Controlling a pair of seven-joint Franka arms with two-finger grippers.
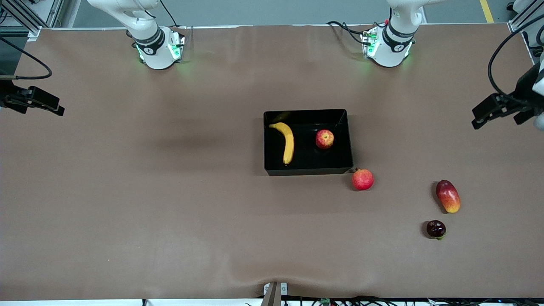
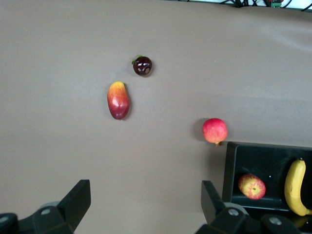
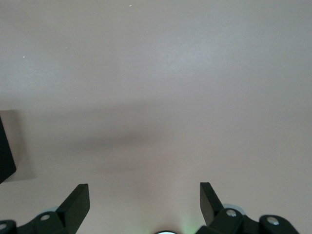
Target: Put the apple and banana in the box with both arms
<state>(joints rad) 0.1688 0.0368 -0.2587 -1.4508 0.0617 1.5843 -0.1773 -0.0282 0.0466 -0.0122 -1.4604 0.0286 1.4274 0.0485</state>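
The curved yellow banana (image 1: 286, 142) and the small round red-and-yellow apple (image 1: 324, 139) are lying inside the glossy black plastic box (image 1: 308, 171), apart from each other. Both are being judged light and smooth; the banana would best be taken at mid-length, the apple across its widest girth. The left gripper (image 2: 144, 204) and right gripper (image 3: 144, 204) are being held spread and empty, well apart from the box.
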